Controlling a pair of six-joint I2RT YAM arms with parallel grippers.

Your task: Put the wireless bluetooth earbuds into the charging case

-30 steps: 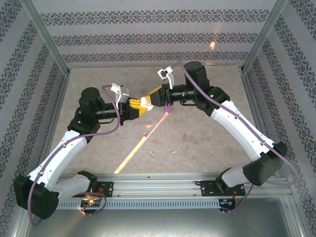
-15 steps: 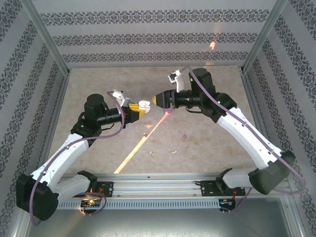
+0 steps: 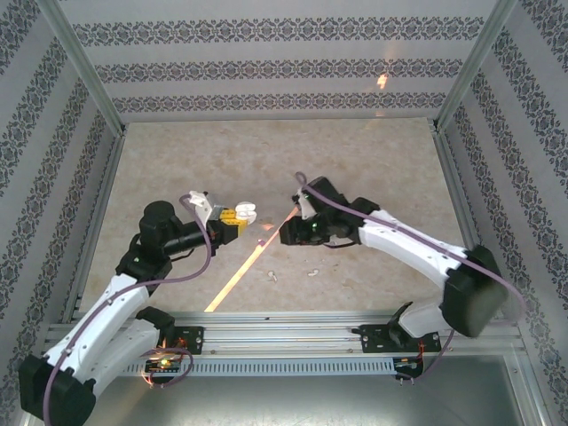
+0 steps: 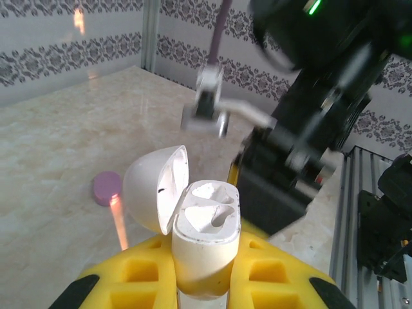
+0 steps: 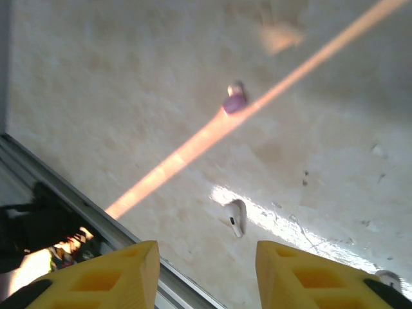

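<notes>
White charging case [image 4: 205, 232], lid open, is clamped in the left gripper [image 4: 203, 278] left of centre; the right gripper [image 5: 205, 270] is held with jaws parted and empty above the table [image 5: 96, 96], where a whitish earbud [image 5: 235, 217] and a purple object [image 5: 234, 102] lie apart.

Beige marble tabletop [image 3: 373, 169], patterned striped walls [image 3: 266, 67], orange light streak [image 3: 244, 266].

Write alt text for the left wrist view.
The left end effector grips a small white plastic charging case, lid open, both sockets empty. Beyond lie a round purple object on the beige marble-patterned table and the blurred black right arm.
</notes>
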